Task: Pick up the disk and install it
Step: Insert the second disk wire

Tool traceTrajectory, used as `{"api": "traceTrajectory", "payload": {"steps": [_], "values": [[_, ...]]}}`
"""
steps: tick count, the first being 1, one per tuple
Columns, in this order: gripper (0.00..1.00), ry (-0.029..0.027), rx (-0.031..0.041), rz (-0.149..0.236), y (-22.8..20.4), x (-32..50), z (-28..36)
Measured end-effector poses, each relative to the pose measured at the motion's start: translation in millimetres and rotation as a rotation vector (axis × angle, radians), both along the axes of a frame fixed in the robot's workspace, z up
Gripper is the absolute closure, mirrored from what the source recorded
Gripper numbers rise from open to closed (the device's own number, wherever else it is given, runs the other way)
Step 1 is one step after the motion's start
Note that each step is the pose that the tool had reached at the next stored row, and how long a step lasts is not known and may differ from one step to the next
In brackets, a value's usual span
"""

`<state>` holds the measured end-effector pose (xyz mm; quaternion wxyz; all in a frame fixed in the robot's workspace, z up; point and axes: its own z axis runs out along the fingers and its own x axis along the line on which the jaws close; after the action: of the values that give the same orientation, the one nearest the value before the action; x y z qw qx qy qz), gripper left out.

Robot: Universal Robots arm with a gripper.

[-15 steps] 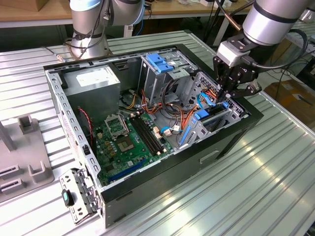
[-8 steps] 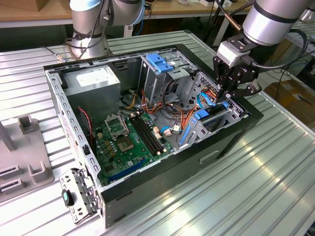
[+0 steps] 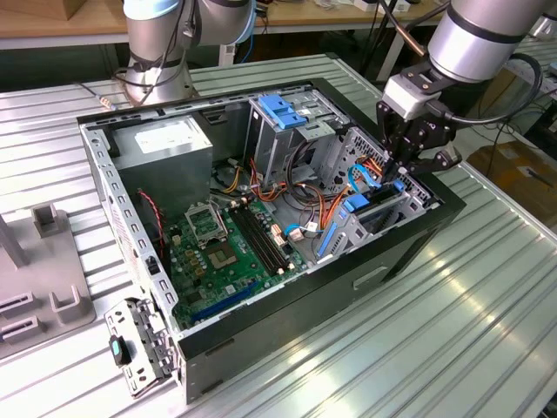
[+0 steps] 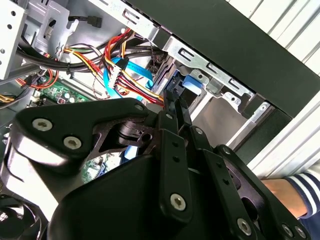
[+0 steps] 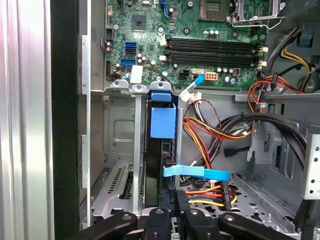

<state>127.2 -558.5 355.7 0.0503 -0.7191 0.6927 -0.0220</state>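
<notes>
The disk (image 5: 161,150) stands on edge in a slot of the metal drive bay (image 5: 117,145) at the case's front. Its bright blue carrier rail (image 5: 163,121) shows on top in the first wrist view. In the exterior view the blue rail (image 3: 359,207) sits low in the bay at the exterior view's right. My gripper (image 3: 402,171) hangs right over it. The two black fingers (image 4: 178,107) lie close together with the disk's edge between them, and their tips meet the disk's near end. The gripper (image 5: 176,196) is shut on the disk.
The open black computer case (image 3: 409,252) lies on a ribbed metal table. Inside are the motherboard (image 3: 226,252), loose coloured cables (image 5: 210,125), a flat blue cable (image 5: 196,173) and a drive cage topped by a blue bracket (image 3: 283,109). A person's striped sleeve (image 4: 306,185) is beside the case.
</notes>
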Motion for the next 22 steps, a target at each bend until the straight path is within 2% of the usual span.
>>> {"api": "traceTrajectory", "payload": {"steps": [4, 14, 22], "values": [[0.83, 0.0, -0.0001, 0.0, 0.0, 0.0, -3.5], [0.83, 0.0, 0.0, 0.0, 0.0, -0.7, -5.4], [0.83, 0.0, -0.0001, 0.0, 0.0, -1.4, -9.2]]}}
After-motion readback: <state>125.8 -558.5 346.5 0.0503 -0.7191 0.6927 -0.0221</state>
